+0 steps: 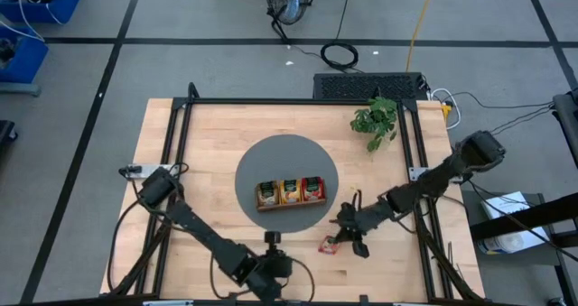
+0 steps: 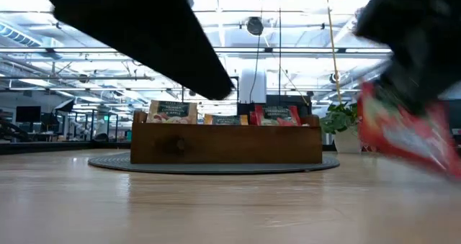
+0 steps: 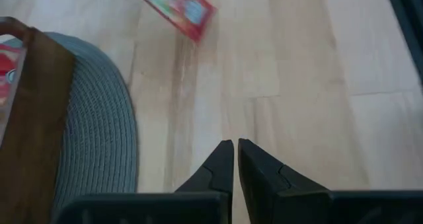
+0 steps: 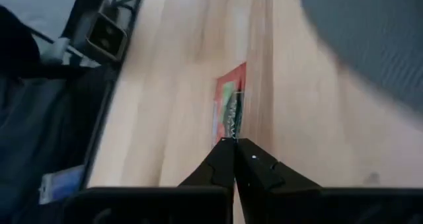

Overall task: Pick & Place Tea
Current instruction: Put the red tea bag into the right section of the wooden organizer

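My right gripper [image 4: 234, 143] jaws pinch the red tea packet [image 4: 229, 112] edge-on, near the tabletop's front edge; wooden tray [image 1: 289, 193] lies leftward.

Wooden table [image 1: 190, 153] carries round grey mat [image 1: 271, 166], plant [image 1: 376, 119].

red packet [image 2: 407, 132] blurred, print unreadable in low view

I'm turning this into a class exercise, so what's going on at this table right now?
The right gripper has shut on a red tea packet, beside the round grey mat. The wooden tray on the mat already holds packets in all three compartments. The left gripper is shut and empty, waiting near the table's front edge.
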